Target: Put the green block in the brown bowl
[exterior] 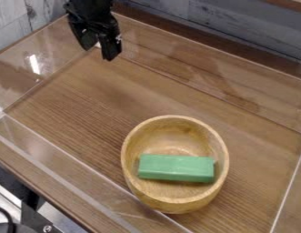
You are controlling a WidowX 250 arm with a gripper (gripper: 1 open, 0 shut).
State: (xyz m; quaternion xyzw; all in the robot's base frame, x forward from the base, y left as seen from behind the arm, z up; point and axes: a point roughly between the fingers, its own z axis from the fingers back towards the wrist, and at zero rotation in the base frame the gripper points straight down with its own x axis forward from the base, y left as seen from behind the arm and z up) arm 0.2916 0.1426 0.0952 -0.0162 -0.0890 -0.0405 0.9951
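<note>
The green block (177,168) lies flat inside the brown bowl (140,136), toward its front side. The bowl sits on the wooden table at lower right. My gripper (100,47) hangs at the upper left, well away from the bowl and above the table. Its black fingers (113,48) stand slightly apart and hold nothing.
Clear plastic walls (31,64) enclose the wooden tabletop (177,82) on the left, front and right. A grey plank wall (237,23) runs behind the table. The table's front edge lies at the lower left.
</note>
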